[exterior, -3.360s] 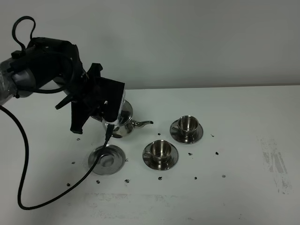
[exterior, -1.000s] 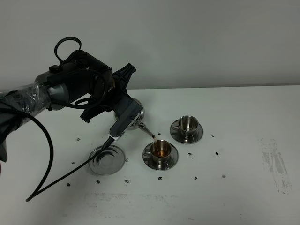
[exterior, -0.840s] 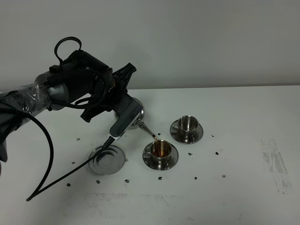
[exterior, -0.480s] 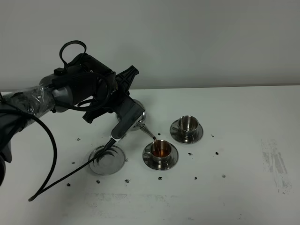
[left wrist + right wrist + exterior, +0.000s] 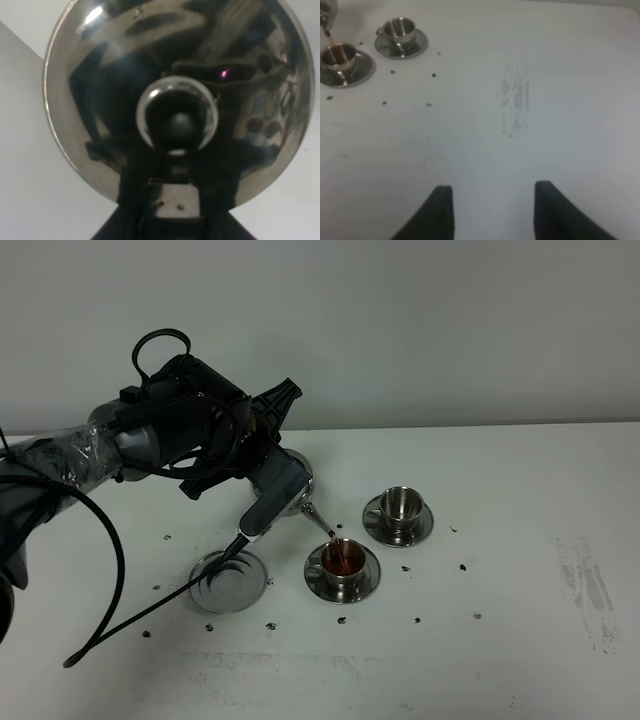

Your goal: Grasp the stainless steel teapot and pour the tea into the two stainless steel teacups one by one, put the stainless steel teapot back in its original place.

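Note:
My left gripper [image 5: 280,485] is shut on the stainless steel teapot [image 5: 298,478] and holds it tilted above the table. Its thin spout [image 5: 318,523] points down over the nearer teacup [image 5: 342,560], where brown tea shows. The farther teacup [image 5: 400,505] stands on its saucer to the right, and I cannot see what is inside it. The ridged disc, the original place [image 5: 230,580], lies bare at the left. In the left wrist view the teapot's domed lid [image 5: 177,122] fills the picture. My right gripper [image 5: 492,210] is open over bare table, with both teacups [image 5: 339,55] [image 5: 400,29] far off.
Dark specks [image 5: 462,567] are scattered on the white table [image 5: 520,540] around the cups. A grey smudge [image 5: 590,590] marks the table's right side. A black cable [image 5: 110,630] hangs from the left arm down across the table's front left.
The left arm has drifted slightly right with the tilted teapot. The spout has moved over the nearer cup, and tea now shows in it.

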